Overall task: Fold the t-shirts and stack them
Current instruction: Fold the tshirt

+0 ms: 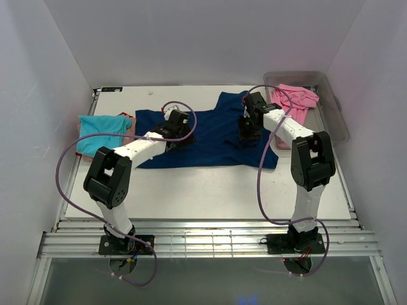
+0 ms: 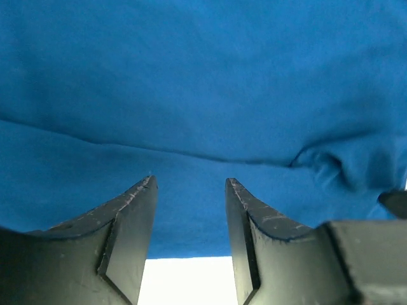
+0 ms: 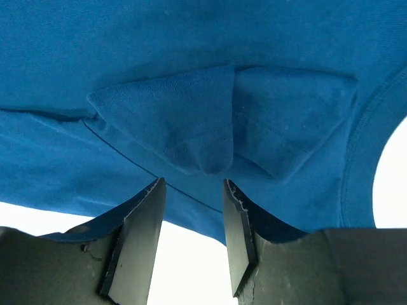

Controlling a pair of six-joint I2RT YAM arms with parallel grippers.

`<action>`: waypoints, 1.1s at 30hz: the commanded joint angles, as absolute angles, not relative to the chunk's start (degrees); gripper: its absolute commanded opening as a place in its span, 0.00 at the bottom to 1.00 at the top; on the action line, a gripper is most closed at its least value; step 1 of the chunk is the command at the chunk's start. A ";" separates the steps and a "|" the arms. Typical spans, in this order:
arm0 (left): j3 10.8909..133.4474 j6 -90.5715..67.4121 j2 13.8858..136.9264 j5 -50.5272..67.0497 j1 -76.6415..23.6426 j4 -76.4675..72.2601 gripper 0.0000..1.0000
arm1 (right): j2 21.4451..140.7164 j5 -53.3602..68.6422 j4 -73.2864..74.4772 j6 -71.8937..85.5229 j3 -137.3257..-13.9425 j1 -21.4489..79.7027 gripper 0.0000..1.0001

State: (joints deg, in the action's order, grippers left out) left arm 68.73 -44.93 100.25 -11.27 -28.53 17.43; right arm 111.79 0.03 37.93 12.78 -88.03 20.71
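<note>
While the navy t-shirt (image 1: 216, 143) lies with its long axis 9-to-3 o'clock, bare table (image 1: 210, 190) opens at 6. Left gripper (image 2: 189, 181) and right gripper (image 3: 192, 181) show jaws apart; collar possibly toward 3.

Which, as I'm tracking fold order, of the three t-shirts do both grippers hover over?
The navy blue t-shirt, beneath the left gripper and right gripper; the turquoise t-shirt lies far left, the pink t-shirt in the clear tub.
</note>
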 commanded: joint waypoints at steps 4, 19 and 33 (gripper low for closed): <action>74.53 -42.01 106.25 -5.89 -29.79 14.68 0.58 | 114.43 2.20 35.95 13.45 -90.26 21.18 0.47; 71.11 -43.24 107.23 -5.27 -30.50 14.77 0.55 | 119.17 1.93 35.77 13.97 -92.54 21.45 0.11; 61.62 -43.59 102.31 -5.45 -30.76 14.77 0.54 | 128.75 -5.35 40.78 13.89 -117.06 21.18 0.08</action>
